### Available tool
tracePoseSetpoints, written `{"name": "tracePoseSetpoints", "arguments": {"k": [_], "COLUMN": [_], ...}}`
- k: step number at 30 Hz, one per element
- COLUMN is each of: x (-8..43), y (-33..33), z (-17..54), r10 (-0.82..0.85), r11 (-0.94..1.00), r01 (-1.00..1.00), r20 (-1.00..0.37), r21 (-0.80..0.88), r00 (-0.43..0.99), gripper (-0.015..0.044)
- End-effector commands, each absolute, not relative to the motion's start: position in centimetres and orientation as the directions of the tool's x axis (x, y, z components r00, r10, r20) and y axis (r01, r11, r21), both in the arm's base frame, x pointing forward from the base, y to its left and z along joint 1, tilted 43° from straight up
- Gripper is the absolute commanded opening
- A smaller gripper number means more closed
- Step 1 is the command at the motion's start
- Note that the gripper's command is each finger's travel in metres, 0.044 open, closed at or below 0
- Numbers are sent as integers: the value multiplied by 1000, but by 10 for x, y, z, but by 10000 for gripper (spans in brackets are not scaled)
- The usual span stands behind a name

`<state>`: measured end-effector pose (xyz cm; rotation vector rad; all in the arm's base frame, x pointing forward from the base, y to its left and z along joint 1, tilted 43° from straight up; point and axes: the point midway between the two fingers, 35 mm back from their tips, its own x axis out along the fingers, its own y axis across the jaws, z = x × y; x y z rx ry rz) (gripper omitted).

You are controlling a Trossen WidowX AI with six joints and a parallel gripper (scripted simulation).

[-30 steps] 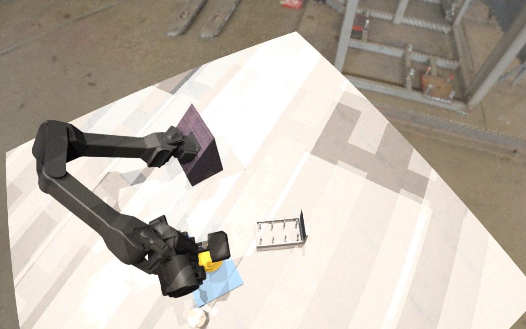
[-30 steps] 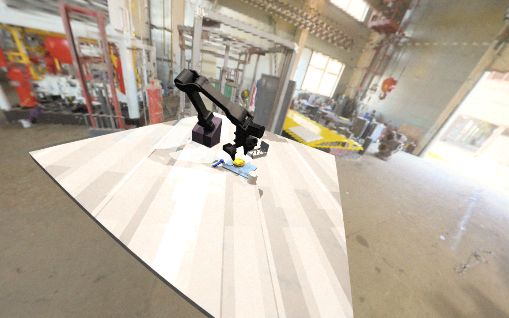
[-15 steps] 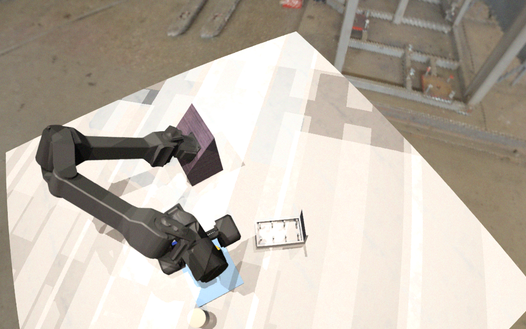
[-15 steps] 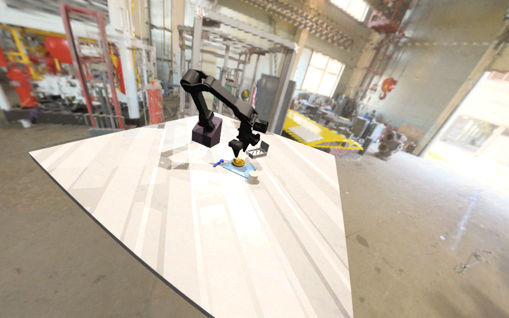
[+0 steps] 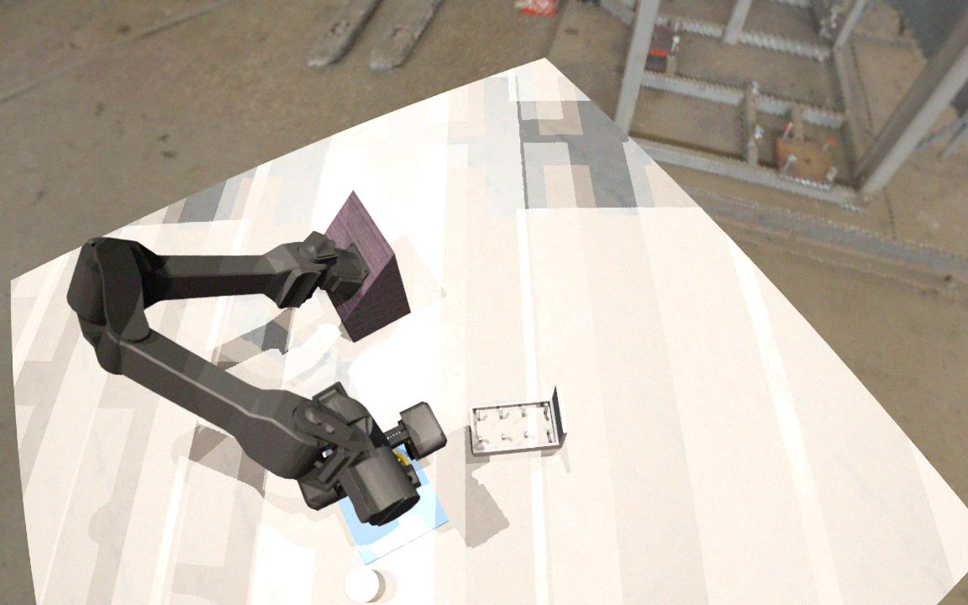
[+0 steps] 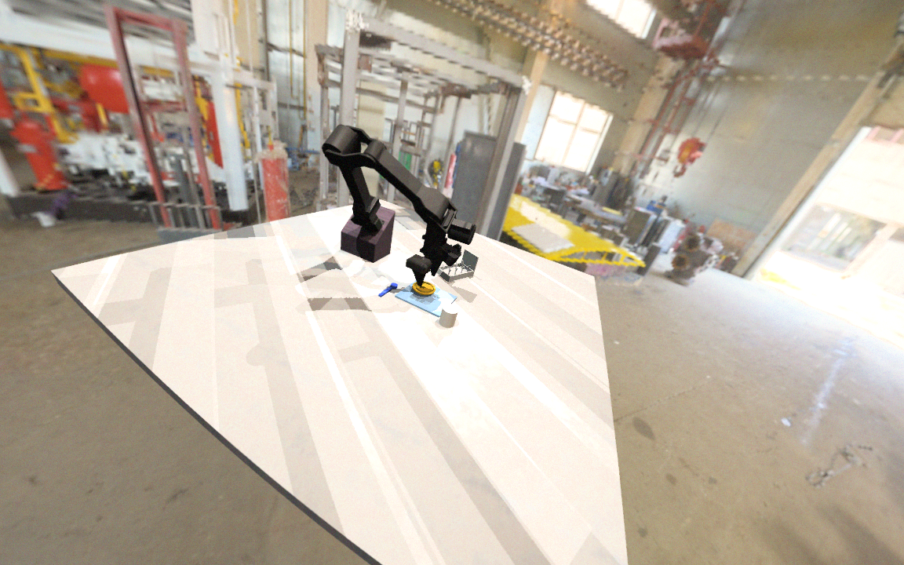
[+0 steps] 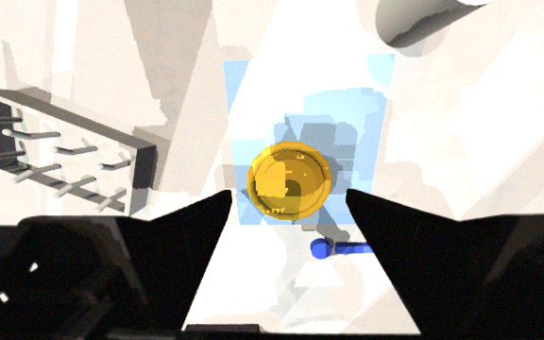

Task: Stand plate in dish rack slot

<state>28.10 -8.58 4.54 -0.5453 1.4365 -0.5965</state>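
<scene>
The plate (image 5: 400, 456) (image 6: 423, 289) (image 7: 289, 180) is yellow and round and lies flat on a light blue board (image 5: 363, 537) (image 6: 410, 298) (image 7: 373, 118). The arm hides most of it in the top view. My gripper (image 6: 432, 275) (image 7: 288, 195) is open and empty, pointing down above the plate. In the wrist view the plate shows between and just beyond the two fingertips, with a gap on each side. The dish rack (image 5: 515, 451) (image 6: 457, 275) (image 7: 144, 175) is a low grey tray with two rows of upright pegs and a dark panel at one end. No plate stands in it.
A white cylinder (image 5: 362, 583) (image 6: 448, 316) (image 7: 414, 19) stands near the board's far corner in the wrist view. A blue spoon-like thing (image 6: 388, 289) (image 7: 320, 248) lies beside the board, on the side opposite the cylinder. The arm's purple base block (image 5: 381, 304) (image 6: 367, 243) stands further back.
</scene>
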Motion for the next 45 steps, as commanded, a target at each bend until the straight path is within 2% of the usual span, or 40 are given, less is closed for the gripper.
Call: {"name": "tracePoseSetpoints", "arguments": {"k": [1,30,40,45], "x": [280,279,279,283], "y": [-91,-113,-113,-104], "z": [40,19,19,27], "r10": [-674,-677,-677,-673], "r11": [738,736,736,740], "r01": [46,45,45,45], "r20": [-737,-735,-735,-739], "r21": [-673,-676,-676,-671], "r00": [37,37,37,38], "gripper": [400,400,333,202]}}
